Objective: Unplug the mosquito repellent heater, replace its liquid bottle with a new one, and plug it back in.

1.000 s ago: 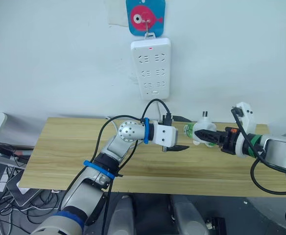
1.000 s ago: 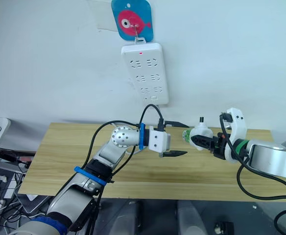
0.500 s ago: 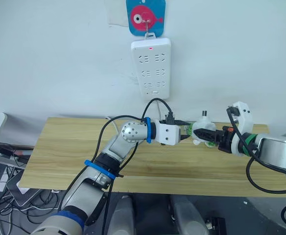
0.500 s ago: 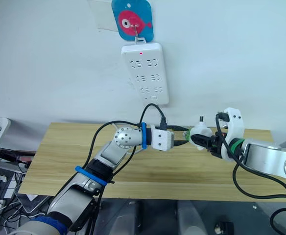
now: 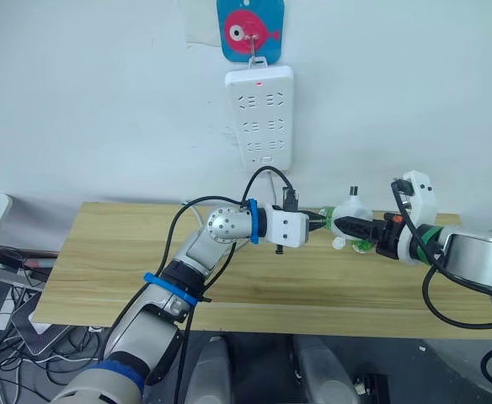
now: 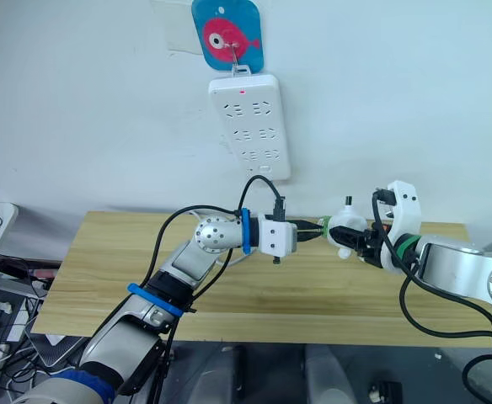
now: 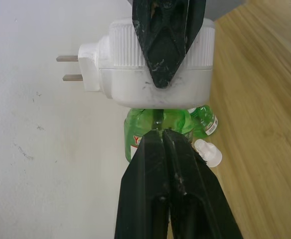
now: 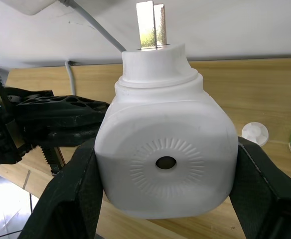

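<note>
The right hand [image 6: 353, 239] is clamped on the mosquito repellent heater [image 5: 348, 220], one finger on each side, holding it above the bench [image 5: 103, 261] with its prongs upward. The left hand [image 7: 163, 130] meets it from the opposite side, fingers closed together just in front of the green liquid bottle [image 7: 138, 130] under the heater. A white cap [image 8: 255, 133] lies on the bench just beside the right hand.

Silver arms, blue bands, black cables, black claws.

The white mosquito repellent heater [image 8: 165, 157] is unplugged, prongs up, green liquid bottle [image 7: 158, 130] attached.
</note>
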You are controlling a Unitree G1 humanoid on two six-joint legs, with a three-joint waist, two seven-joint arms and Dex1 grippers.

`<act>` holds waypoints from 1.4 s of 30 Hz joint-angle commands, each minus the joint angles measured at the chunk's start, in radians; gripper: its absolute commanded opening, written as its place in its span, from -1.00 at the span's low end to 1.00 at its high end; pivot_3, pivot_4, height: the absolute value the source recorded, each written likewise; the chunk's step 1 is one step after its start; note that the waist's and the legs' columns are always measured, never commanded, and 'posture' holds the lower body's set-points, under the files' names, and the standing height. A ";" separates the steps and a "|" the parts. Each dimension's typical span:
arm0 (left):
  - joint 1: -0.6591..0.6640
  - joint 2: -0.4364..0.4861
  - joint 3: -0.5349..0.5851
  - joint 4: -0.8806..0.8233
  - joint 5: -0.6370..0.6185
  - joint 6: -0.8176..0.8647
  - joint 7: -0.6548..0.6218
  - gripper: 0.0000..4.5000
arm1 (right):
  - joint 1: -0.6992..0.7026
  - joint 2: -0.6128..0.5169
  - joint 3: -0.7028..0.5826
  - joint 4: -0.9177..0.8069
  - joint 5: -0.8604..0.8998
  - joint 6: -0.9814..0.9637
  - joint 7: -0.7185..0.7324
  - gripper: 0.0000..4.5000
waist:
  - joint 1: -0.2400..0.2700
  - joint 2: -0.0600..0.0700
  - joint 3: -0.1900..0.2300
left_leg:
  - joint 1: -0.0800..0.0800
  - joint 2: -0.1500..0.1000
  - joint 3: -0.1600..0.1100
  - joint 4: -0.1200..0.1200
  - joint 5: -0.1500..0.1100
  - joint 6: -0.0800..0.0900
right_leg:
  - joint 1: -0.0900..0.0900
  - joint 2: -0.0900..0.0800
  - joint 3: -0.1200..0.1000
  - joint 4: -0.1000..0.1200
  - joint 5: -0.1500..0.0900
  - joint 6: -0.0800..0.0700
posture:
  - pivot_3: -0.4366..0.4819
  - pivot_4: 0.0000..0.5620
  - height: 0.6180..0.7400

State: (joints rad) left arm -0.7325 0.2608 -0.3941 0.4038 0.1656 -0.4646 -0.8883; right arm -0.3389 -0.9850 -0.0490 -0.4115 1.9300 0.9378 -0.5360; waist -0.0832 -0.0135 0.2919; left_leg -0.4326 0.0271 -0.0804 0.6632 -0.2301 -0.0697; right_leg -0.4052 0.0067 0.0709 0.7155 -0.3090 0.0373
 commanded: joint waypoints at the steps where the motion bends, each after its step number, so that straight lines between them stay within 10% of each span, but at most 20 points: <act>1: 0.016 0.019 0.020 -0.015 -0.049 0.005 -0.023 -0.34 | -0.019 -0.022 -0.041 -0.028 0.042 0.009 0.035 0.33 | -0.001 0.000 -0.001 | 0.000 0.000 0.000 0.000 0.000 0.000 | 0.000 0.000 0.000 0.000 0.000 0.000 | -0.23 -0.30 1.00; 11: -0.038 0.014 -0.010 0.056 0.034 -0.122 0.045 0.92 | -0.032 0.005 -0.014 -0.056 0.042 -0.011 0.020 0.33 | -0.001 0.000 -0.004 | 0.000 0.000 0.000 0.000 0.000 0.000 | 0.000 0.000 0.000 0.000 0.000 0.000 | -0.25 -0.32 1.00; 23: -0.063 -0.013 -0.024 0.078 0.080 -0.131 0.080 0.92 | -0.034 0.050 0.025 -0.105 0.042 -0.048 -0.026 0.33 | -0.001 0.000 -0.006 | 0.000 0.000 0.000 0.000 0.000 0.000 | 0.000 0.000 0.000 0.000 0.000 0.000 | -0.27 -0.30 1.00; 31: -0.066 -0.001 -0.036 0.088 0.075 -0.138 0.067 0.05 | -0.026 0.056 0.031 -0.120 0.042 -0.063 -0.039 0.33 | -0.002 0.000 -0.006 | 0.000 0.000 0.000 0.000 0.000 0.000 | 0.000 0.000 0.000 0.000 0.000 0.000 | -0.27 -0.30 1.00; 34: -0.067 -0.004 -0.035 0.091 0.069 -0.131 0.068 0.01 | -0.031 0.056 0.037 -0.127 0.042 -0.062 -0.028 0.33 | -0.002 0.000 -0.006 | 0.000 0.000 0.000 0.000 0.000 0.000 | 0.000 0.000 0.000 0.000 0.000 0.000 | -0.27 -0.29 1.00; 38: -0.050 -0.053 0.001 0.072 -0.044 -0.067 0.038 0.01 | -0.027 0.006 0.002 -0.154 0.042 -0.063 -0.015 0.96 | -0.002 0.000 -0.006 | 0.000 0.000 0.000 0.000 0.000 0.000 | 0.000 0.000 0.000 0.000 0.000 0.000 | -0.28 -0.28 1.00; 42: -0.026 -0.094 0.039 0.050 -0.140 0.013 0.019 0.01 | 0.082 -0.070 -0.097 -0.267 -0.005 -0.079 0.007 0.98 | 0.002 0.000 -0.007 | -0.001 0.000 -0.001 0.000 0.000 0.000 | 0.000 -0.001 -0.001 -0.001 0.000 0.000 | -0.29 -0.29 1.00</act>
State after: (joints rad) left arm -0.7632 0.1781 -0.3931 0.4995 0.0842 -0.4767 -0.8655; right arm -0.2889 -1.0457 -0.0885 -0.6043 1.9410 0.8783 -0.5476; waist -0.0813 -0.0138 0.2850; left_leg -0.4340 0.0268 -0.0811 0.6634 -0.2300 -0.0694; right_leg -0.4053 0.0059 0.0698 0.7146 -0.3090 0.0373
